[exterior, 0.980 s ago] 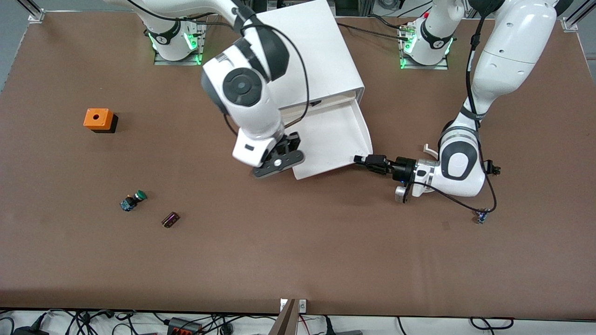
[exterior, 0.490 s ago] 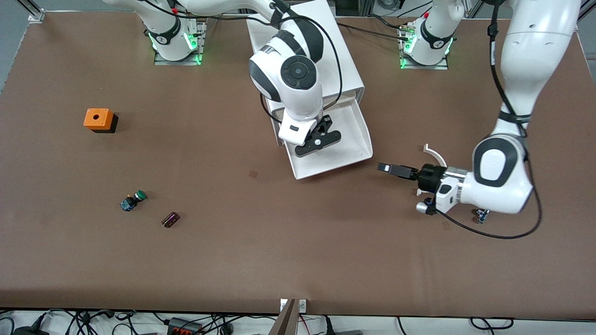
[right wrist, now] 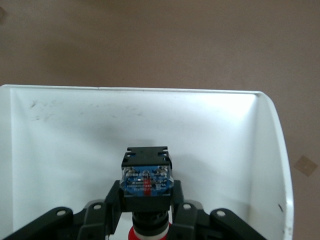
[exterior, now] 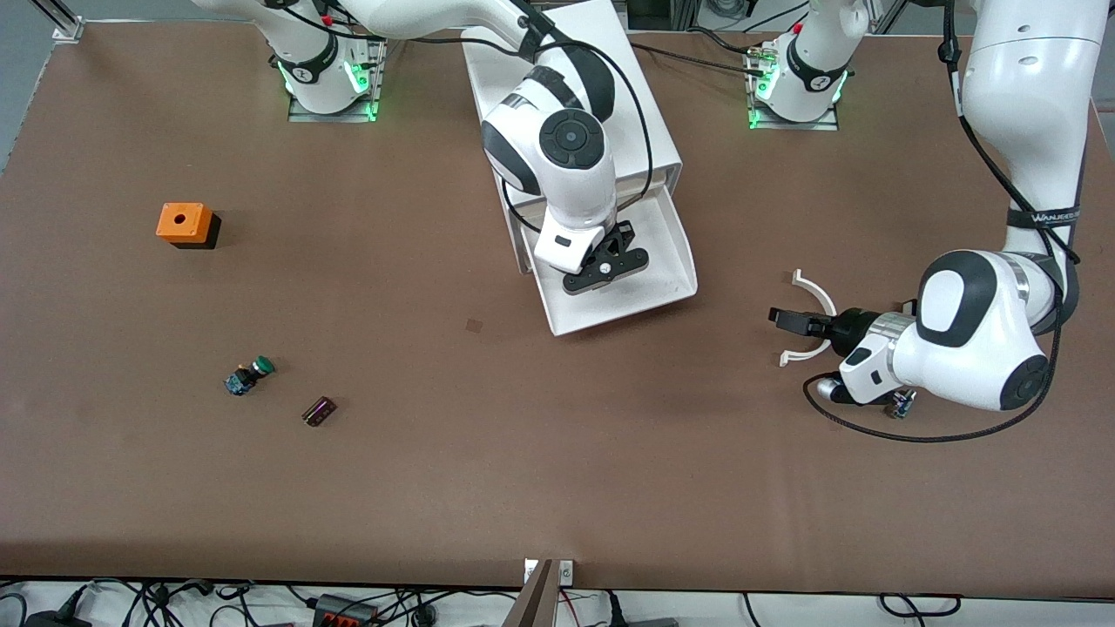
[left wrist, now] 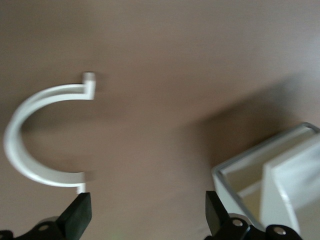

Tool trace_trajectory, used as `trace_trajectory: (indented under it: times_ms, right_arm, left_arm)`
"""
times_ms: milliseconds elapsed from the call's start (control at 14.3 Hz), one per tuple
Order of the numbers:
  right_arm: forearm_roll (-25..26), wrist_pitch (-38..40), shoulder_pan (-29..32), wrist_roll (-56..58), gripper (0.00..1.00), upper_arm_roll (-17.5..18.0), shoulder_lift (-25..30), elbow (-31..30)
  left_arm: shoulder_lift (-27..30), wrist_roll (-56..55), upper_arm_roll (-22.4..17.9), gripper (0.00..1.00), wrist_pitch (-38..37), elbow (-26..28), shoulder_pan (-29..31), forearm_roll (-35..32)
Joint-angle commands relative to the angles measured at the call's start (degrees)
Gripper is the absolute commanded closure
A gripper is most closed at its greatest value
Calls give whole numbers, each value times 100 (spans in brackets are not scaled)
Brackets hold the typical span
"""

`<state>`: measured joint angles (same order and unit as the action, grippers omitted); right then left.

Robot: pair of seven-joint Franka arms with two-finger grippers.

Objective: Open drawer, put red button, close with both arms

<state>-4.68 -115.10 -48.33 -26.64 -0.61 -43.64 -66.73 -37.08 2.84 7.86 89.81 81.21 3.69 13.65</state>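
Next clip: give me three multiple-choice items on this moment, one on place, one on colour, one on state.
1. The right claw is over:
A. the open drawer
B. the orange box
C. bare table

2. The cap of the button lying on the table is:
A. yellow
B. green
C. white

3. The left claw is:
A. shut on a button
B. shut on the white clip
C. open

Key: 1 A, the right wrist view shows the tray's floor below it. 2 B, green cap shows in the front view. 3 C, the left wrist view shows its fingers apart, holding nothing.

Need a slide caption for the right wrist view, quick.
Right gripper holds the red-capped, dark-bodied push button over the pulled-out shallow white plastic drawer.
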Motion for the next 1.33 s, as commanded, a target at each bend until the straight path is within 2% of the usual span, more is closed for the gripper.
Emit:
trace_trajectory:
  times_ms: [0,70,210,280,350,420,700,910,1120,1260]
  right_arm:
    - [-15,-109,-62,-123,100,-18,-224,178]
    - [-15,-170,-53,-123,100,-18,-233,178]
    - [-15,-180,-62,-123,100,-18,-242,169]
    - [-24,-180,-62,-114,85,-18,-259,178]
    - [-24,-189,-53,-105,49,-18,-259,178]
    - [-24,-206,-53,-96,0,-35,-251,178]
    - [-51,-127,61,-96,0,-97,-216,555]
    - [-59,30,508,-44,0,-79,-5,574]
    - [-42,390,1132,114,0,-27,258,574]
    - [54,872,1360,543,0,-97,417,556]
  left_arm:
    - [-61,-178,-4,0,-43,-237,-132,-1307]
    - [-184,-170,13,0,53,-237,-132,-1738]
    - [-229,-117,5,0,186,-237,-62,-1839]
    - [-255,-117,-4,0,195,-237,-53,-1831]
    - [-282,-117,-13,0,203,-246,-44,-1822]
    - [-308,-143,-13,0,273,-254,-18,-1822]
    - [-343,-178,-13,0,423,-394,-18,-1787]
    - [-361,-187,5,0,502,-483,-18,-1760]
    - [-326,-590,14,0,738,-448,-9,-1016]
    - [-273,-967,84,0,1186,-255,-131,-943]
